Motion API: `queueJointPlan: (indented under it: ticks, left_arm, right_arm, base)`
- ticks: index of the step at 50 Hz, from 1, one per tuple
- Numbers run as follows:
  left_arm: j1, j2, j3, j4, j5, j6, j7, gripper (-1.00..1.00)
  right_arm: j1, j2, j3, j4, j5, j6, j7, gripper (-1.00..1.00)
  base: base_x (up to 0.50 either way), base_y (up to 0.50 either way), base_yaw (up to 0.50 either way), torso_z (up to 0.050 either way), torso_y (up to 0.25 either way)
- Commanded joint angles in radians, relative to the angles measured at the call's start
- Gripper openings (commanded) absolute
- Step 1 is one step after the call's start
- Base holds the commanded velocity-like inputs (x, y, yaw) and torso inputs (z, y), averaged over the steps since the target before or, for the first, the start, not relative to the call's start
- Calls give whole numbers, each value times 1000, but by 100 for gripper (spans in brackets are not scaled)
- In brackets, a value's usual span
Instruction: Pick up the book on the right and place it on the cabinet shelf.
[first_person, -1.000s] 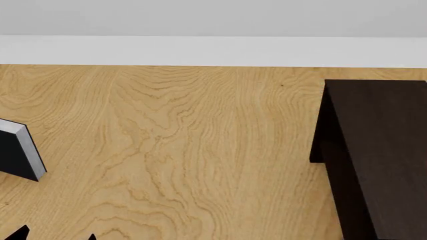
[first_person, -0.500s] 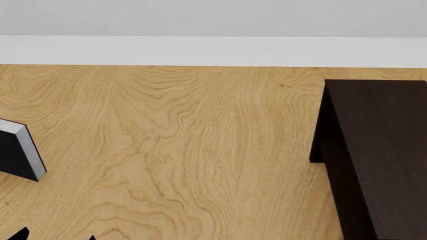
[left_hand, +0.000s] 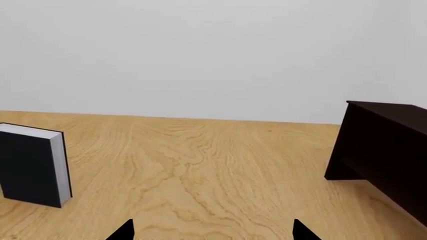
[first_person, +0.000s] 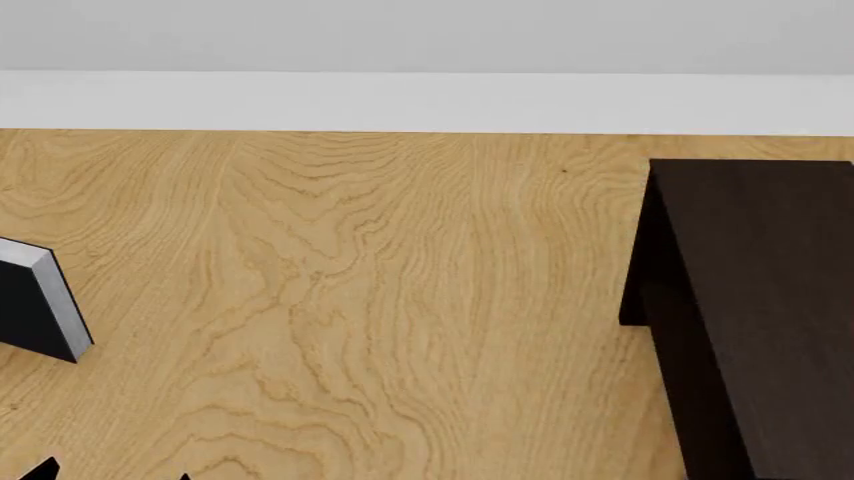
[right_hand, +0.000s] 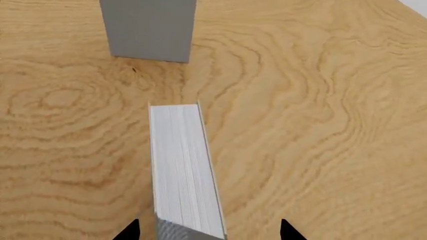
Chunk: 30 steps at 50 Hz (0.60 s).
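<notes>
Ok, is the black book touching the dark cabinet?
Apart. The left wrist view shows the black book standing well away from the cabinet, with bare wooden surface between them.

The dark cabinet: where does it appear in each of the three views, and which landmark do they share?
Left wrist view: the cabinet stands across the bare wood from the black-covered book.
Head view: the cabinet fills the right edge, opposite that book.
Right wrist view: not in it.
Shared landmark: the wood-grain surface.
</notes>
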Motion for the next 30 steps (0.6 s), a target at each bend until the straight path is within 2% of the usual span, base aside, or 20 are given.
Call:
queueJointPlan:
  ticks: [1, 22, 23, 24, 25, 26, 27, 30]
  left_arm:
    - [0, -5, 4, -2, -2, 2, -5, 100]
    - [-1, -12, 7, -9, -9, 10, -11, 100]
    - [-2, -12, 7, -9, -9, 9, -12, 100]
    - [-3, -13, 8, -8, -10, 8, -12, 100]
    - [-4, -13, 8, -8, -10, 7, -13, 100]
    - [-5, -14, 9, -7, -10, 7, -13, 100]
    - [-5, -14, 9, -7, -11, 6, -14, 100]
    - [-7, -16, 3, -2, -15, 1, -22, 100]
  right_arm:
    - [-49, -6, 19, 46, 15, -19, -28, 100]
    - [-105, -18, 49, 87, 20, -32, -51, 100]
    - [-104, -16, 53, 85, 8, -29, -34, -100]
    - [-81, -39, 41, 70, 85, 34, 13, -100]
    - [-94, -14, 58, 81, 77, -23, -31, -100]
    - [-85, -10, 70, 84, 21, -9, 27, -100]
    - [-85, -1, 70, 77, 29, -27, -1, -100]
    - [-70, 45, 91, 47, -25, -48, 64, -100]
  base:
    - [0, 0, 0, 0, 0]
    - [0, 0, 0, 0, 0]
    - [0, 0, 0, 0, 0]
    - [0, 0, 0, 0, 0]
    - [0, 3, 8, 0, 0]
    - [0, 4, 9, 0, 0]
    - [11, 4, 8, 0, 0]
    - [0, 4, 7, 0, 0]
